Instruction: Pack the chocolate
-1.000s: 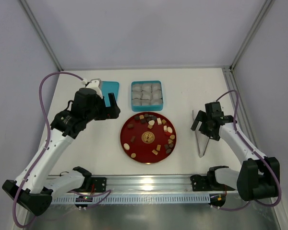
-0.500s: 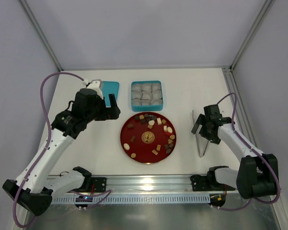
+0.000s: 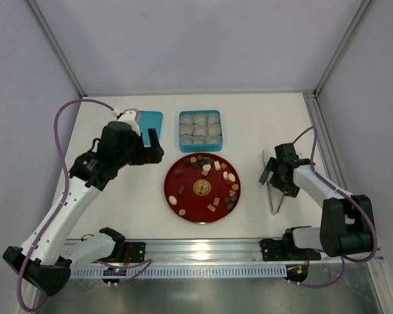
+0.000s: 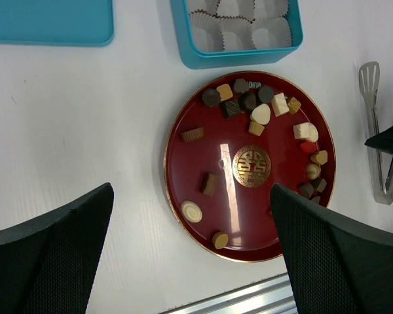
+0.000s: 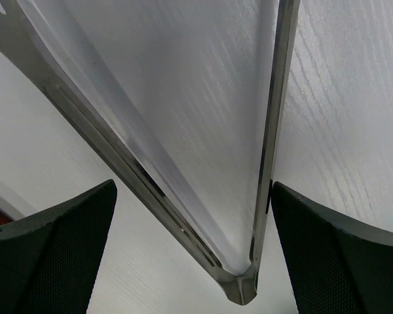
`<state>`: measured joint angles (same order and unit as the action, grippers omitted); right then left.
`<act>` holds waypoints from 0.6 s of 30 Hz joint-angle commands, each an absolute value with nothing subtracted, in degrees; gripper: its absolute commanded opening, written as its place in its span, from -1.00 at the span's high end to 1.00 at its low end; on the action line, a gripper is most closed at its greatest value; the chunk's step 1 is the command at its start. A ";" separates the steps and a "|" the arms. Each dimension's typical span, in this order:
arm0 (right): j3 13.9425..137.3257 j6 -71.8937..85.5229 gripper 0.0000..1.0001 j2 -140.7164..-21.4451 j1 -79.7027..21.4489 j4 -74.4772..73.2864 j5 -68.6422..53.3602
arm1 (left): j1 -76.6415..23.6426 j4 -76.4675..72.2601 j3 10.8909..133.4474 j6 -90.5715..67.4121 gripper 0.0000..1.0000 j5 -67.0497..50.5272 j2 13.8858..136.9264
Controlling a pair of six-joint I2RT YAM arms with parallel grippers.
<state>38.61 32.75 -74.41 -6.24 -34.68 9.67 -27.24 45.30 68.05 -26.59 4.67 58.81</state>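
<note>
The chocolate (image 3: 207, 167) sits loose on the red plate (image 3: 188, 188) mid-table: many small bits, most crowded along the far & right rim, a few scattered on the near side, none packed yet. Just behind the plate is the blue box (image 3: 181, 129) w/ white paper cups (image 3: 200, 127) in its slots, which look vacant, so prob. one piece goes per cup. Its lid (image 3: 150, 121) lies off to the left, leaving the box open for loading. Tongs (image 3: 274, 197) lie flat on the table right of the plate, hinge end toward the robot, tips pointing away. The right gripper (image 3: 275, 176) is low over them, fingers (image 5: 52, 261) spread w/ both tong arms btwn them, not pinching yet. It looks set to squeeze & lift the tool, since the bits are prob. too small for bare fingers. The left gripper (image 3: 156, 147) hangs high near the lid, jaws wide, holding nothing. Its cam looks down on plate & box, so it seems parked clear.
</note>
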 commanded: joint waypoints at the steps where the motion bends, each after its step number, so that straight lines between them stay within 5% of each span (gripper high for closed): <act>1: 38.58 33.49 -1.00 -75.32 -6.06 -30.95 9.93 | -26.98 44.21 68.38 -25.93 -0.99 4.75 57.48; 10: 43.94 29.89 -0.57 -81.29 -6.06 -28.92 10.63 | -26.98 44.21 68.20 -26.19 -0.99 5.45 57.66; 18: 49.56 25.76 -0.53 -86.30 -6.15 -27.34 11.78 | -26.98 44.39 67.94 -26.19 -0.99 5.98 57.83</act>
<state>46.09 28.32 -85.65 -6.24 -29.67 10.26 -27.24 45.32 68.05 -26.59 4.95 58.70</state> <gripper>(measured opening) 0.767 0.996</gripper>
